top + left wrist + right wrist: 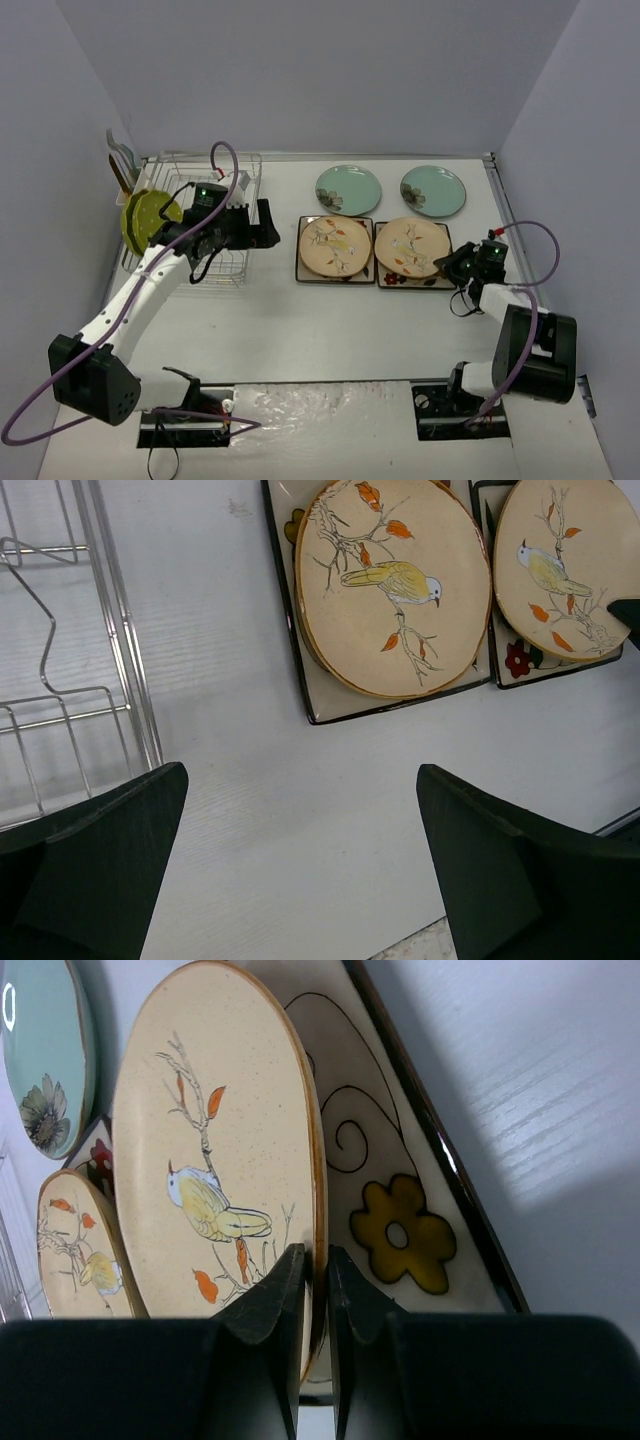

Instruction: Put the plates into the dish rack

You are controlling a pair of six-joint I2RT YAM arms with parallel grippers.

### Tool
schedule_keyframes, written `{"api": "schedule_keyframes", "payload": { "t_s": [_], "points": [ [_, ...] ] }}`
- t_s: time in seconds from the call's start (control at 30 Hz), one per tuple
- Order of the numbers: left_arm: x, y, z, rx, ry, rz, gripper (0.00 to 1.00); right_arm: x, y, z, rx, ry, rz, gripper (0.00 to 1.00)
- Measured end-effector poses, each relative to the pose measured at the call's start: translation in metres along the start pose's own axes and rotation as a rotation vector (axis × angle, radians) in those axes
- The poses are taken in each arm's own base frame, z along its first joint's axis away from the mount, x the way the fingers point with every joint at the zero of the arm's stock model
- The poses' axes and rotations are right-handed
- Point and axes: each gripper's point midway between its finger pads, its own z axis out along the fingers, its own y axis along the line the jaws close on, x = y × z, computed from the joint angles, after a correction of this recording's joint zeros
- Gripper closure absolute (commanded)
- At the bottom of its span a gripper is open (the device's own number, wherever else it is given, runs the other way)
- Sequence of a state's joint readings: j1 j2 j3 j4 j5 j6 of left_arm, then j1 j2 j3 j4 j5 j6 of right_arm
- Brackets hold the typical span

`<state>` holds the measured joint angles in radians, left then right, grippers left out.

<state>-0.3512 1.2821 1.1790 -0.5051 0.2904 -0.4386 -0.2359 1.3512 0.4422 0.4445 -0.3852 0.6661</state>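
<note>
The silver wire dish rack (205,215) stands at the back left with a lime-green dotted plate (146,216) upright at its left end. Two cream bird-and-branch plates (335,246) (411,247) each lie on a square dark-rimmed plate (303,270). Two pale teal plates (348,189) (432,190) lie behind them. My left gripper (266,226) is open and empty, above the table between the rack and the left square plate (300,680). My right gripper (315,1280) is shut on the near rim of the right cream plate (220,1160), whose edge is tilted up off its square plate (400,1230).
Utensils stick up from a holder (122,165) at the rack's far left. Grey walls close in the table on three sides. The rack's wires (95,680) are at the left of the left wrist view. The left arm's cable loops over the rack.
</note>
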Motion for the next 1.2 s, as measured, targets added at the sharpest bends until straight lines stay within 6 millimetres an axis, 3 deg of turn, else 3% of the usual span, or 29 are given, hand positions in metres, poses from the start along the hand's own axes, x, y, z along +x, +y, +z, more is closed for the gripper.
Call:
{"api": "schedule_keyframes", "payload": {
  "t_s": [0.3, 0.47, 0.73, 0.93, 1.03, 1.2],
  "points": [
    [0.007, -0.033, 0.024, 0.092, 0.055, -0.072, 0.03, -0.011, 0.025, -0.031, -0.042, -0.036, 0.016, 1.00],
    [-0.003, -0.058, 0.037, 0.142, 0.062, -0.098, 0.03, -0.009, 0.042, -0.038, -0.101, -0.018, 0.052, 1.00],
    [-0.024, -0.103, 0.059, 0.232, 0.042, -0.112, 0.03, -0.008, 0.108, -0.056, -0.300, 0.053, 0.008, 1.00],
    [-0.023, -0.125, 0.087, 0.277, 0.084, -0.156, 0.04, -0.002, 0.154, -0.074, -0.432, 0.098, -0.052, 1.00],
    [-0.020, -0.133, 0.098, 0.291, 0.106, -0.173, 0.08, 0.005, 0.166, -0.080, -0.474, 0.124, -0.072, 1.00],
    [-0.015, -0.146, 0.102, 0.325, 0.131, -0.196, 0.39, 0.012, 0.173, -0.085, -0.506, 0.160, -0.066, 1.00]
  ]
}}
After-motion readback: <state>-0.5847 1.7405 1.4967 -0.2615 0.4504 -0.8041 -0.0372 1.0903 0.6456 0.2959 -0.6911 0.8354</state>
